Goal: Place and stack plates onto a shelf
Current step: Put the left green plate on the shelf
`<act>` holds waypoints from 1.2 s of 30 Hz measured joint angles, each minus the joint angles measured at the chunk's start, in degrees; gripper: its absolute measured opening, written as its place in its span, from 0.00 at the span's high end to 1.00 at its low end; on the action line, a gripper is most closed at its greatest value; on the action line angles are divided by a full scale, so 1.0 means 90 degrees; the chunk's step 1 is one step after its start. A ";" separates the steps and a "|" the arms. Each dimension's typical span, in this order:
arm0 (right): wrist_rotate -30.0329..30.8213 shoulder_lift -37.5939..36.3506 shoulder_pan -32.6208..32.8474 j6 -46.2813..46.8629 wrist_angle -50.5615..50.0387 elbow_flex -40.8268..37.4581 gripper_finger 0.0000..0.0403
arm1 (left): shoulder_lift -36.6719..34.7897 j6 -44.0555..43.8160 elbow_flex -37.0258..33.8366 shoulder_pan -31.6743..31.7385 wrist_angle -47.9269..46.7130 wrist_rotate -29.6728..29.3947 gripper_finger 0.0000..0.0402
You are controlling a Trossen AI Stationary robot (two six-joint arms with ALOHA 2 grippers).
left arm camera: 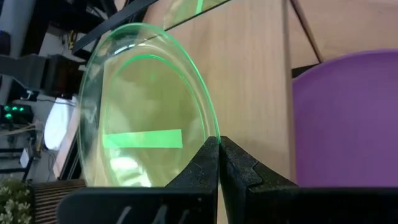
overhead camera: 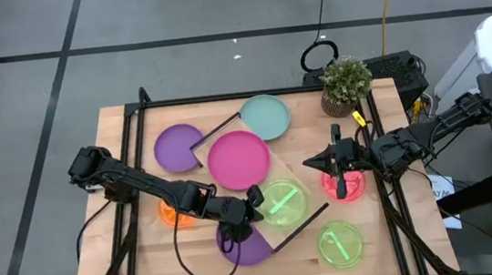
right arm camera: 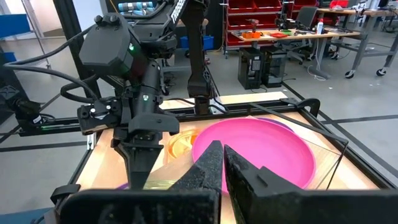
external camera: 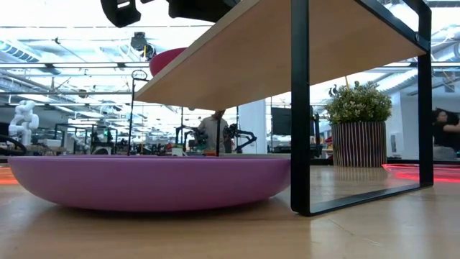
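Pinching a green plate [overhead camera: 282, 201] over the shelf [overhead camera: 309, 172], left gripper [overhead camera: 254, 199] works; magenta plate [overhead camera: 238, 157] sits there, others wait on the tabletop [overhead camera: 118, 142]; right gripper [overhead camera: 338, 160] fingers pressed together.

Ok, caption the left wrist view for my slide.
Left gripper shut on a translucent green round plastic plate's rim, beside an opaque purple plate.

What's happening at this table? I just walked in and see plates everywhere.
A two-armed robot is putting plates on a wooden shelf. The left claw is shut on the rim of a translucent green plate, over the shelf. A magenta plate already sits on it. The right claw is shut, empty, above a red plate. Others lie around on the table.
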 joint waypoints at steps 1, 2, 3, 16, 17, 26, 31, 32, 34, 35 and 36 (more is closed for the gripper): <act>0.0000 0.0000 0.0000 0.0000 0.0000 0.0000 1.00 | -0.0002 -0.0017 0.0000 0.0000 0.0000 0.0002 0.99; 0.0000 0.0000 0.0000 0.0000 0.0000 0.0000 1.00 | -0.0002 -0.0061 0.0000 0.0012 0.0000 0.0004 0.99; 0.0000 0.0000 0.0000 0.0000 0.0000 0.0000 1.00 | 0.0001 -0.0098 0.0000 0.0010 0.0000 0.0004 0.99; -0.0002 0.0000 0.0000 -0.0012 0.0002 0.0000 1.00 | 0.0003 -0.0603 0.0000 0.0090 0.0046 0.0001 0.86; -0.0002 0.0001 0.0000 -0.0014 0.0000 0.0000 1.00 | 0.0005 -0.0599 0.0000 0.0090 0.0044 -0.0001 0.86; -0.0019 0.0000 0.0000 -0.0015 -0.0011 0.0000 1.00 | 0.0008 -0.0886 0.0000 0.0071 0.0045 -0.0010 0.86; -0.0019 0.0001 -0.0001 0.0000 -0.0019 0.0000 1.00 | -0.0002 -0.1121 -0.0005 -0.0053 0.0329 -0.0338 0.86; -0.0022 0.0000 -0.0001 0.0002 -0.0020 0.0000 1.00 | -0.0032 -0.1190 -0.0005 -0.0101 0.0410 -0.0477 0.86; -0.0022 0.0000 0.0000 0.0005 -0.0019 0.0000 1.00 | -0.0073 -0.1302 -0.0005 -0.0149 0.0624 -0.0704 0.86; -0.0022 0.0000 -0.0002 0.0005 -0.0019 0.0000 1.00 | -0.0099 -0.1352 -0.0005 -0.0172 0.0692 -0.0780 0.86; -0.0022 0.0002 -0.0002 0.0005 -0.0022 0.0000 1.00 | -0.0154 -0.1416 -0.0005 -0.0201 0.0657 -0.0861 0.86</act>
